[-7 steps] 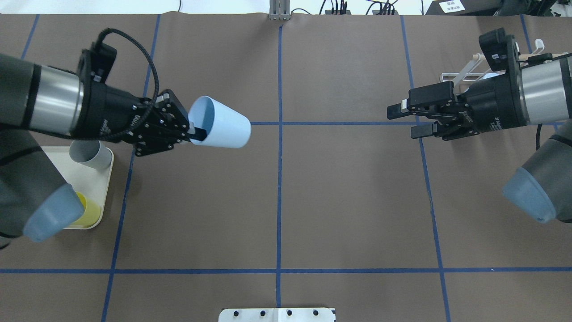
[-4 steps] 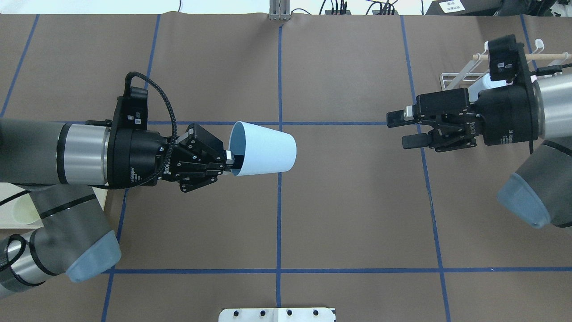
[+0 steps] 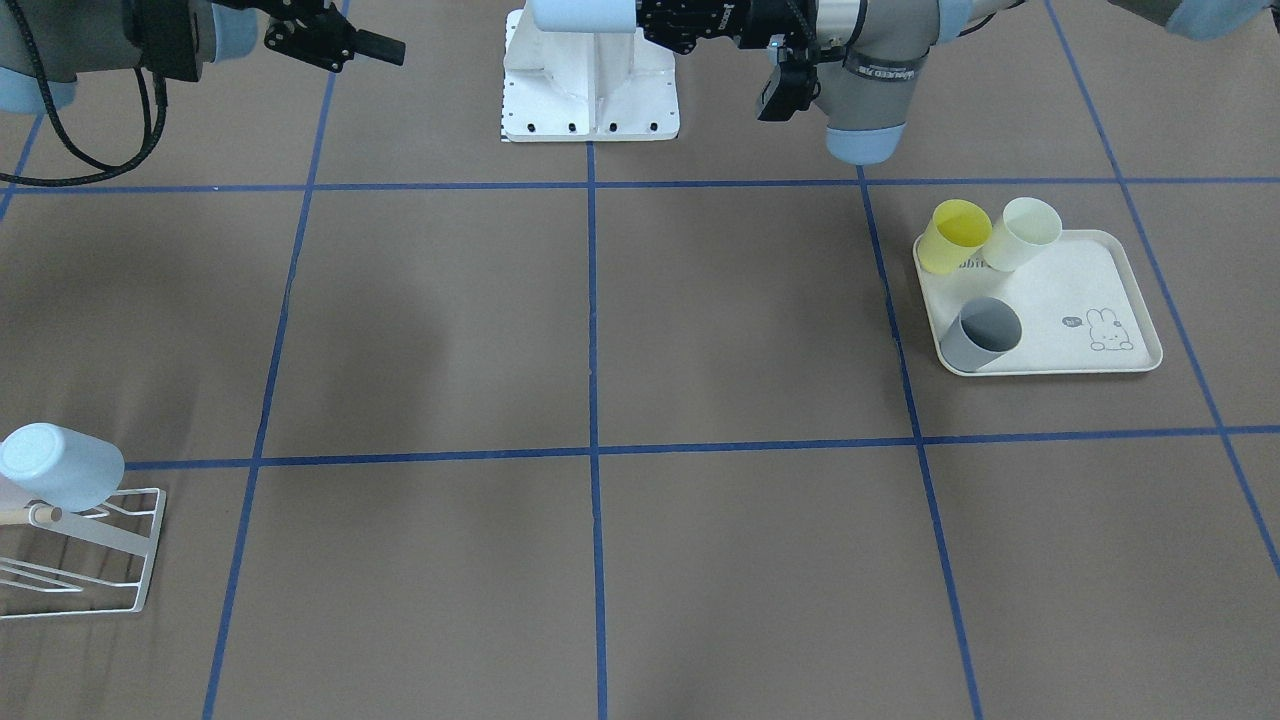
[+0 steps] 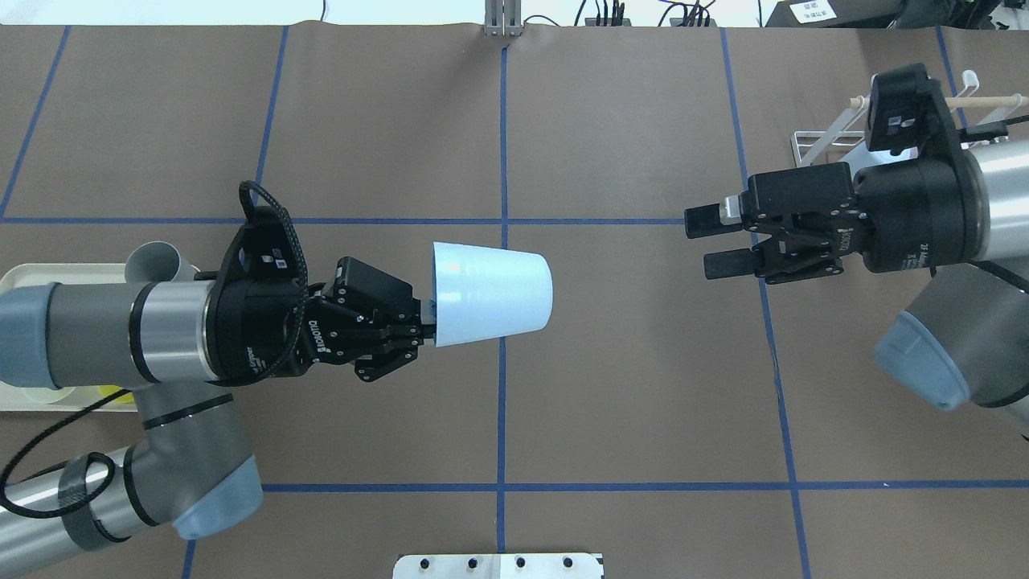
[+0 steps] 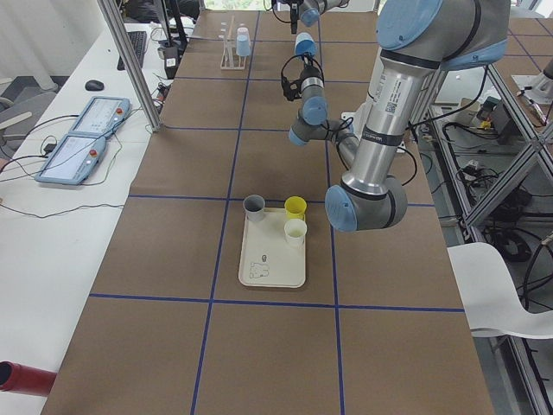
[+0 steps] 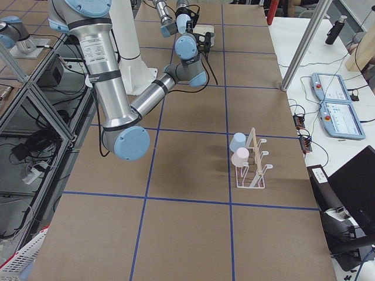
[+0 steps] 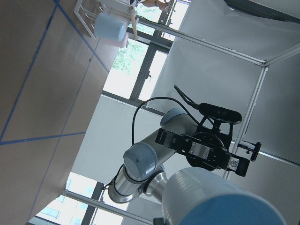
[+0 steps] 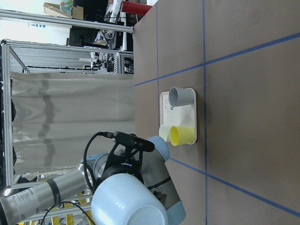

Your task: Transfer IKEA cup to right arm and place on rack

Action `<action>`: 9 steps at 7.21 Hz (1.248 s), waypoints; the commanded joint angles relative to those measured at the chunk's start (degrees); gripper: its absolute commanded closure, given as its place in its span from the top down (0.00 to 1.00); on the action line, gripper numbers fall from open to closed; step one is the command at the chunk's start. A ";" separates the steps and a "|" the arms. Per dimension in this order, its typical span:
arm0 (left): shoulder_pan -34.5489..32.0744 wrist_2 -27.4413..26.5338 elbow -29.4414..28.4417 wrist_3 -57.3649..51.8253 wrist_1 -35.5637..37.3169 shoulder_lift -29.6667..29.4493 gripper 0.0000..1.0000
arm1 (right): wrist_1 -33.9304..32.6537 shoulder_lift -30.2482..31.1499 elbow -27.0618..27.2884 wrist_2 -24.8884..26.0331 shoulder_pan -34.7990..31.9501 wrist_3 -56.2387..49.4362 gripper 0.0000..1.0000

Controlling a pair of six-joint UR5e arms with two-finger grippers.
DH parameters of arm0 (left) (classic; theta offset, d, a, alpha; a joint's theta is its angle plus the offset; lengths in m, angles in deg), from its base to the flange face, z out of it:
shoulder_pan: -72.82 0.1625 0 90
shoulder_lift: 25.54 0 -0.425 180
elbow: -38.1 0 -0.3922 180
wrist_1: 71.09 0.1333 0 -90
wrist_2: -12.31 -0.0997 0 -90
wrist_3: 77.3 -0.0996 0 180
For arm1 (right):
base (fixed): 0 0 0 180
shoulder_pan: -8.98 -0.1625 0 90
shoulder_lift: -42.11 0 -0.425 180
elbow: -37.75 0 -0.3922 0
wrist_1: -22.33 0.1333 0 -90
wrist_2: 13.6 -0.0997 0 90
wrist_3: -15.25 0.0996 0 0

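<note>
**A:** Overhead view first. The left gripper (image 4: 428,320) pinches the rim of the pale blue IKEA cup (image 4: 498,293). The cup lies on its side in the air, over the centre line of the surface (image 4: 627,386), with its base aimed at the right gripper (image 4: 711,241).

**B:** That one is spread wide and well apart from the cup. Both forearms run nearly level and face each other. The rack (image 4: 828,137) is half hidden behind the right wrist.

**A:** The front-facing view clips both grippers at the top edge. It does show the whole rabbit-print tray (image 3: 1130,300). A yellow cup (image 3: 955,235) and a cream cup (image 3: 1025,232) sit side by side, and a grey cup (image 3: 980,335) is apart from them.

**B:** The rack is at the lower left there, with a racked blue cup (image 3: 60,465) tipped over its prongs.

**A:** The right-side view shows a pink cup (image 6: 240,157) just beside that blue one.

**B:** In the left-side view the near arm rises like a column beside the tray, then reaches away. The grippers are small and far off there.

**A:** On the left wrist camera the held cup's open mouth shows at the bottom right. The right gripper is straight beyond it, fingers parted.

**B:** On the right wrist camera the cup's base points at the lens. The left arm is behind it and the tray lies beyond.
</note>
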 commanded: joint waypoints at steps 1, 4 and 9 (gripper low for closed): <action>0.55 -2.39 -0.49 0.22 -1.42 -1.02 0.00 | 0.26 -1.68 0.40 7.41 5.83 1.94 0.99; 0.55 -4.51 -0.57 1.71 -4.24 -1.11 0.00 | 14.48 -1.86 -3.02 16.67 10.59 9.94 0.99; 2.56 -6.97 -1.72 1.71 -4.24 -2.78 0.00 | 14.50 -2.04 -2.93 18.71 12.36 9.60 0.99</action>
